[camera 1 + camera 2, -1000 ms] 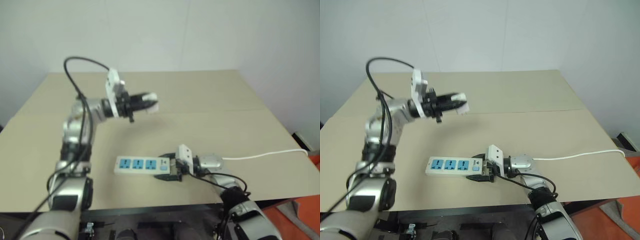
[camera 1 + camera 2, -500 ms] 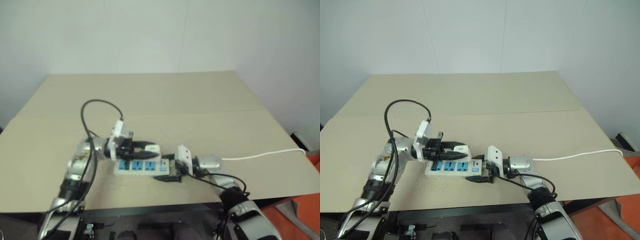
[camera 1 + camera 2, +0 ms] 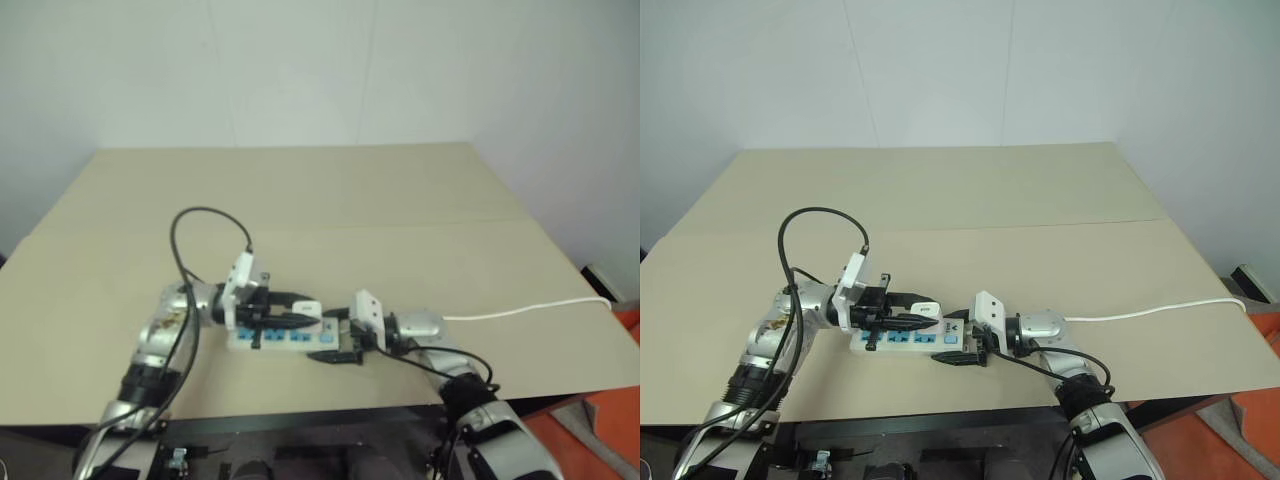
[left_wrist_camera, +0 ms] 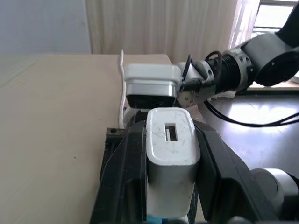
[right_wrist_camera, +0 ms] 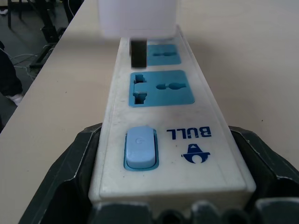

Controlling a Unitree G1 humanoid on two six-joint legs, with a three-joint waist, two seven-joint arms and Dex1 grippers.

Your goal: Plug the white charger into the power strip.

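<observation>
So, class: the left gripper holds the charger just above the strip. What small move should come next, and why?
Probably a short press straight down. The left gripper holds the white charger over the power strip, and a dark prong hangs just above a blue socket, apparently not yet seated. The right gripper clamps the strip's switch end, so it should stay put.

Head cameras look down over the tan surface; both wrist cameras sit close, facing each other along the power strip.
</observation>
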